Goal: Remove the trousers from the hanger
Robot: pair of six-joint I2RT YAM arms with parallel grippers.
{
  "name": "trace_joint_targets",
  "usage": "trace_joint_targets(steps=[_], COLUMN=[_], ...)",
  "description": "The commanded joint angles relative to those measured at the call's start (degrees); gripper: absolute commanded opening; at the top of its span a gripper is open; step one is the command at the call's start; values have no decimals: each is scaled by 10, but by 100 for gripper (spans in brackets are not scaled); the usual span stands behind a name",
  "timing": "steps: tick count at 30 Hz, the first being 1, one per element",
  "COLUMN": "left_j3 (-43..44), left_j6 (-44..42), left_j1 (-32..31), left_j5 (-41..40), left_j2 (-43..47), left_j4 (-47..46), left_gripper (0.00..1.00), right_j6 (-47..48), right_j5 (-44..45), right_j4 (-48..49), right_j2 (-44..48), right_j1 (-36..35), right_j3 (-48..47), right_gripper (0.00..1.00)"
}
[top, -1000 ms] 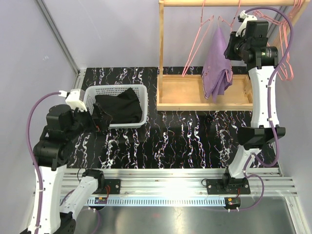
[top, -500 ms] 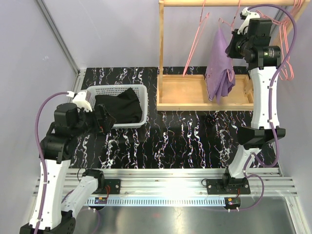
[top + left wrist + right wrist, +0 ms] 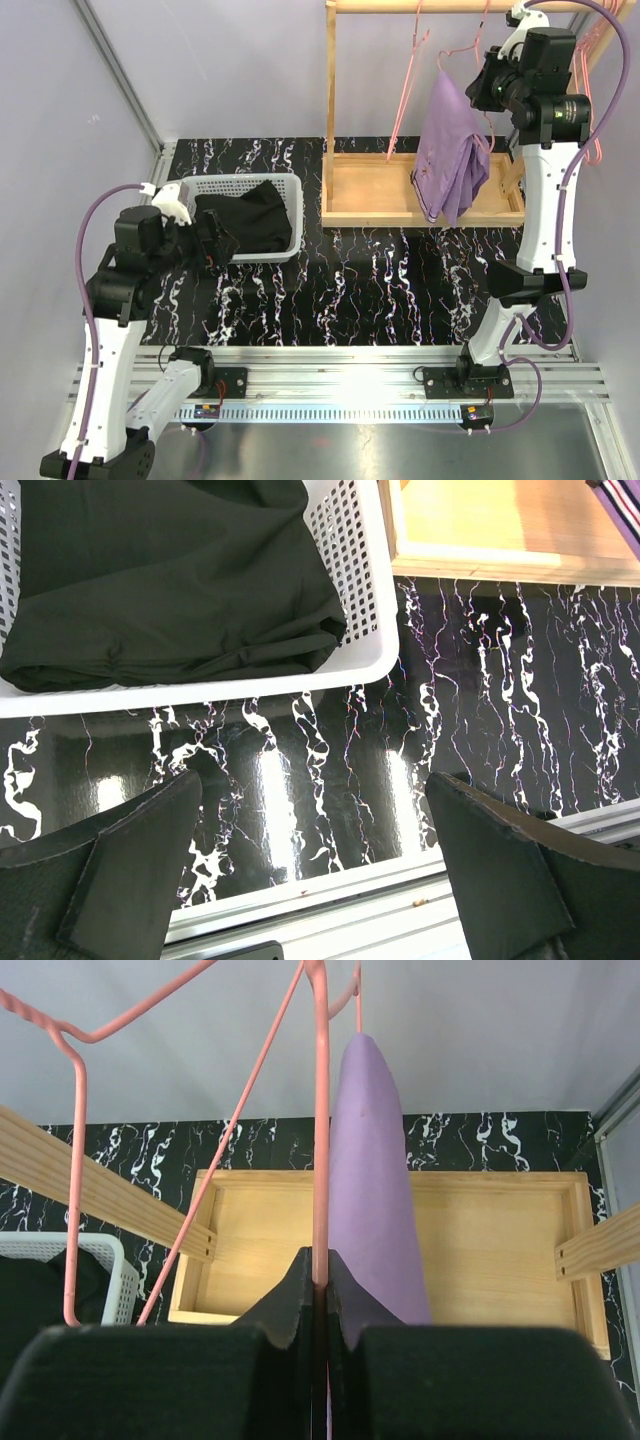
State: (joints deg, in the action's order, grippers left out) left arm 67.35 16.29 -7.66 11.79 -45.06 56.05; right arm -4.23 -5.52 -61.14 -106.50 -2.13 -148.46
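**Right end effector clamped on hanger wire, purple trousers draped over it**

The right end effector (image 3: 487, 85) is raised high beside the wooden rack (image 3: 329, 110), and the wrist view shows its fingers (image 3: 298, 1295) pressed together on a thin vertical run of the pink wire hanger (image 3: 320, 1110). The light purple trousers (image 3: 450, 150) hang folded over that hanger, falling in front of the rack's wooden tray (image 3: 370, 190). From the wrist camera the cloth appears as a narrow rounded ridge just right of the gripped wire. Whether the hanger's hook sits on the top rail cannot be made out. Another pink hanger (image 3: 405, 90) hangs empty to the left of the garment.

The left end effector (image 3: 215, 245) is well above the black marbled worktop (image 3: 380, 290), its fingers (image 3: 130, 880) spread wide with nothing between them, just in front of the white basket (image 3: 240, 179). The black trousers (image 3: 250, 215) lie bunched inside that basket, filling most of it.
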Motion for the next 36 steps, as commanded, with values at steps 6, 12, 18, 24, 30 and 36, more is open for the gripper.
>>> trace_joint_targets(steps=[6, 12, 18, 24, 30, 36], left_j3=[28, 39, 59, 102, 191, 266], left_j6=[18, 18, 27, 33, 20, -70], left_j1=[-16, -32, -54, -180, -386, -621], left_j5=[36, 13, 18, -5, -151, -392], left_j2=[-13, -33, -43, -62, -123, -207], left_j4=[-48, -52, -58, -119, -176, -297], left_gripper=[99, 99, 99, 99, 99, 99], right_j6=[-11, -10, -27, -41, -51, -66], right_j5=[-22, -32, -41, -58, -64, -59], right_j4=[111, 148, 162, 152, 113, 86], right_j2=[53, 75, 99, 171, 246, 334], right_j1=[3, 4, 3, 3, 3, 3], right_j3=[-24, -5, 5, 44, 92, 176], right_gripper=[0, 0, 0, 0, 0, 0])
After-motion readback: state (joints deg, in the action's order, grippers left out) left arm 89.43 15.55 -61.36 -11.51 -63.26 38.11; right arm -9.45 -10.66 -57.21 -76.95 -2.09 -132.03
